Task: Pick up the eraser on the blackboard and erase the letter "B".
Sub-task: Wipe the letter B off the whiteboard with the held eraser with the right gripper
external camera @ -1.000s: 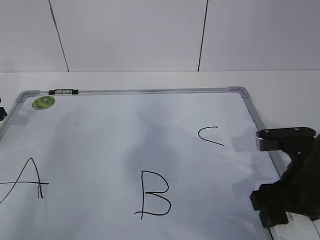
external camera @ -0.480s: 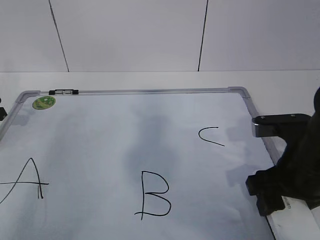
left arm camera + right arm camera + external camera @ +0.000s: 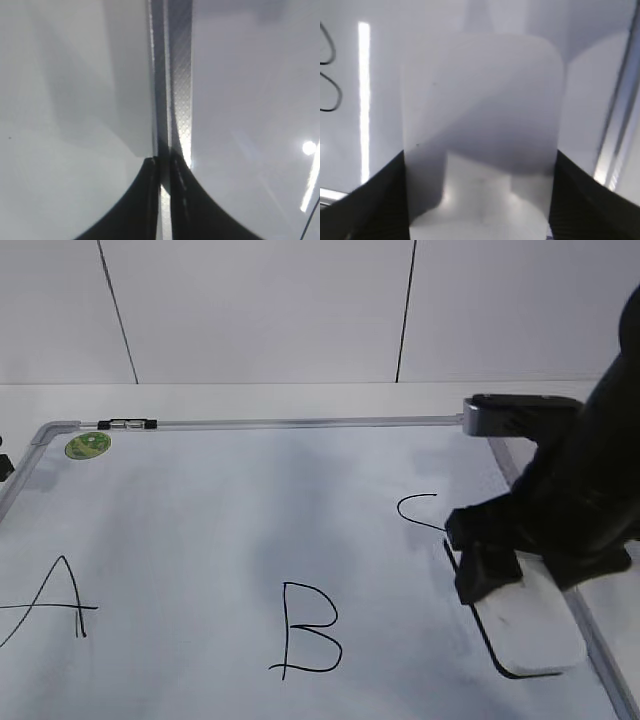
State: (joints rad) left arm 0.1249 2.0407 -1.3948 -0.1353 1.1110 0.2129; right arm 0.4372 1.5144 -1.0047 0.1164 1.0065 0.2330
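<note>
The eraser point(image 3: 532, 632), a white oblong block with a dark underside, is held in my right gripper point(image 3: 505, 575) over the right side of the blackboard point(image 3: 300, 423), below the black "C" point(image 3: 420, 510). The letter "B" point(image 3: 305, 642) is drawn at the lower middle, well left of the eraser. In the right wrist view the eraser point(image 3: 480, 115) fills the space between the jaws of my right gripper point(image 3: 480, 200), and curved strokes of the letter "B" point(image 3: 329, 75) show at the left edge. My left gripper point(image 3: 165, 167) is shut above the blackboard's grey frame point(image 3: 179, 100).
A black "A" point(image 3: 55, 602) is at the left of the board. A round green sticker point(image 3: 88, 445) and a small black-and-silver marker point(image 3: 127, 424) are at the top left corner. The board's right frame rail point(image 3: 620, 125) runs close beside the eraser.
My right gripper has moved from the board's lower right edge up and left onto the board, carrying the eraser, which now shows in full. The letters are unchanged.
</note>
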